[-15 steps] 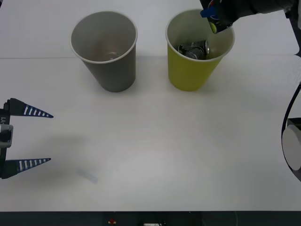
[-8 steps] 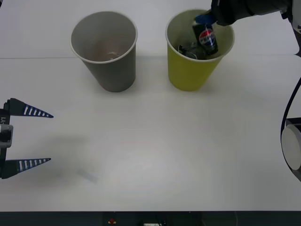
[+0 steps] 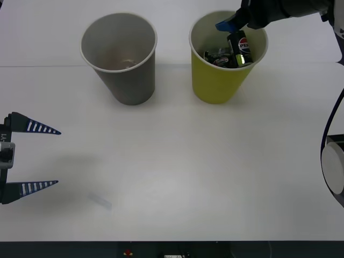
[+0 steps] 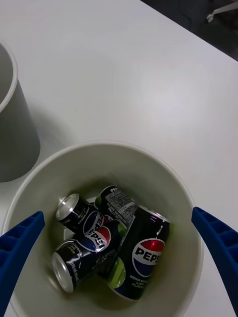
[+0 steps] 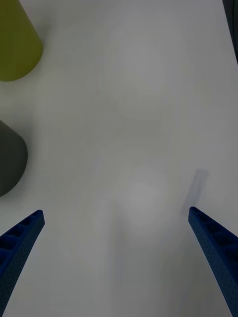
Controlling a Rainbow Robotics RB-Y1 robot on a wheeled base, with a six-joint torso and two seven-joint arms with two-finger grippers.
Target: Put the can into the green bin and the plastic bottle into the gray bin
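The can (image 4: 144,257) rests inside the green bin (image 3: 217,88) among other cans, released by the right gripper (image 4: 119,262) spread wide above it, while the gray bin (image 3: 126,80) beside holds something clear, and the left gripper (image 3: 32,157) idles open, well apart.

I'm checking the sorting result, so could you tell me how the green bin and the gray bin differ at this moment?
The green bin is yellow-green, while the gray bin is gray. The green bin holds several black Pepsi cans, including the can leaning upright on the others; the gray bin shows no cans. The open right gripper hovers over the green bin, with none above the gray bin. Both are large, upright paper cups on the white table.
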